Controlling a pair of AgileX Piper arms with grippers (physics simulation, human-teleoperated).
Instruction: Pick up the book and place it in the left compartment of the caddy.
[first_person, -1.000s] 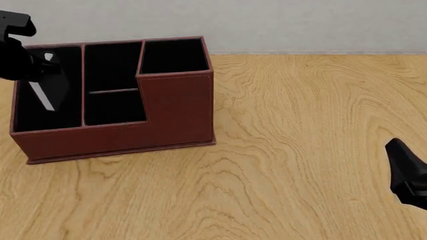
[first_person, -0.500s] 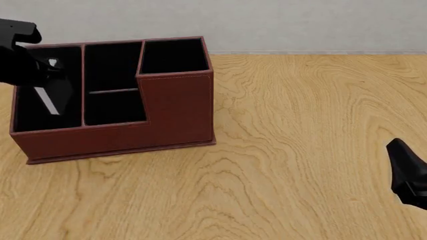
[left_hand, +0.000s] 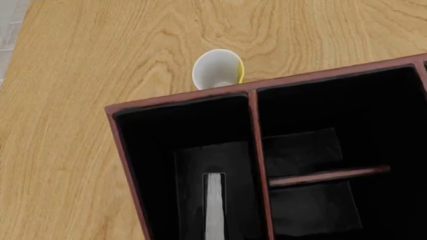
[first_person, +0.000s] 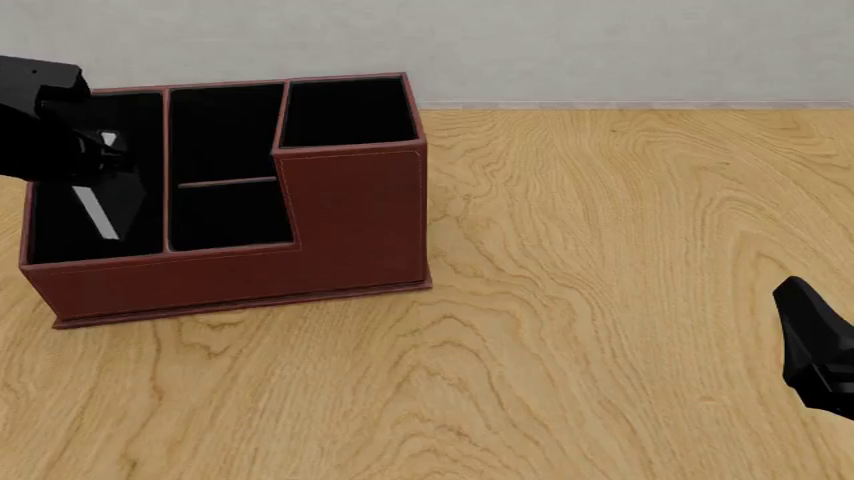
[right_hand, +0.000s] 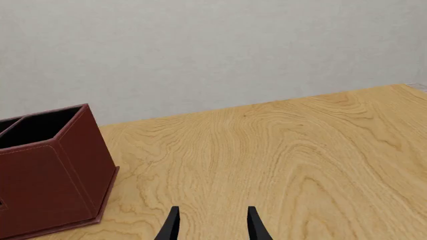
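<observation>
The reddish-brown caddy (first_person: 354, 215) stands at the far left of the table. My left gripper (first_person: 104, 195) reaches down into its left compartment (first_person: 54, 225), shut on the book (first_person: 94, 212), whose white page edge shows as a slanted strip. In the left wrist view the book's page edge (left_hand: 213, 205) stands upright inside the left compartment (left_hand: 150, 165), between the caddy's walls (left_hand: 180, 98); the black fingers do not stand out against the dark lining. My right gripper (right_hand: 210, 225) is open and holds nothing, low over the table at the near right (first_person: 805, 315).
A white cup with a yellow outside (left_hand: 218, 70) stands upright on the table just behind the caddy, hidden in the front view. The caddy's tall section (right_hand: 47, 165) shows at the edge of the right wrist view. A grey wall borders the table's far edge.
My left gripper has moved a little right and lower into the left compartment, carrying the book with it. The right arm has stayed still.
</observation>
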